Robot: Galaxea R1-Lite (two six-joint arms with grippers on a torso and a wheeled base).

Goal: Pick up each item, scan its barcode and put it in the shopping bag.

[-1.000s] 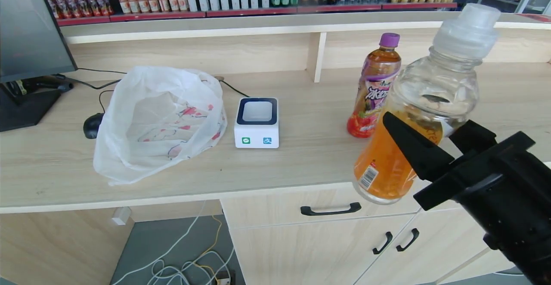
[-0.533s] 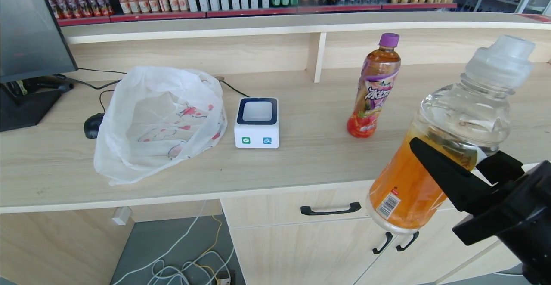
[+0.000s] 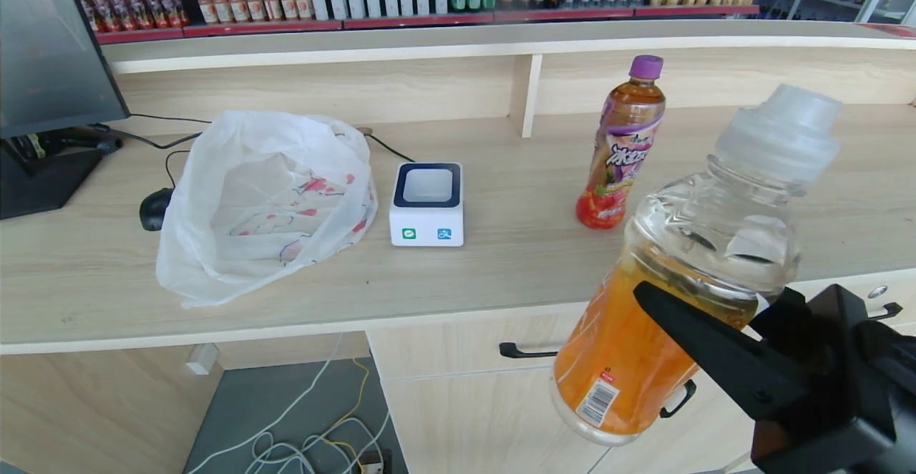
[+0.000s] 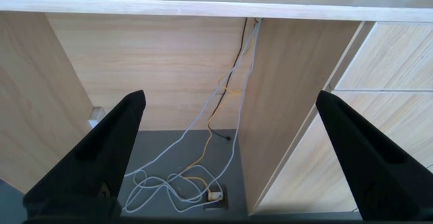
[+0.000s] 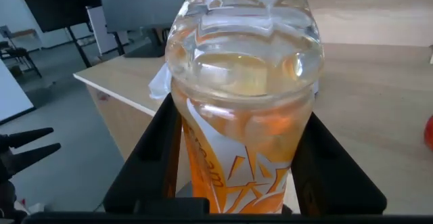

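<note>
My right gripper (image 3: 723,320) is shut on an orange juice bottle (image 3: 665,302) with a clear cap. It holds the bottle tilted in the air, in front of the counter's front edge at the right. A barcode label (image 3: 597,402) shows near the bottle's base. In the right wrist view the same bottle (image 5: 243,116) stands between my black fingers (image 5: 152,163). A purple-capped tea bottle (image 3: 621,146) stands upright on the counter. The white scanner (image 3: 427,203) sits mid-counter, with the open white shopping bag (image 3: 265,202) to its left. My left gripper (image 4: 230,156) hangs open below counter height, holding nothing.
A monitor (image 3: 50,44) and a black mouse (image 3: 152,208) are at the counter's far left. A raised shelf (image 3: 429,48) runs along the back. Drawers with black handles (image 3: 526,351) sit under the counter (image 3: 501,273). Loose cables (image 4: 196,176) lie on the floor.
The right gripper swung the juice bottle out to the right, then down and back left. It now hangs lower and closer to me. Nothing on the counter has moved.
</note>
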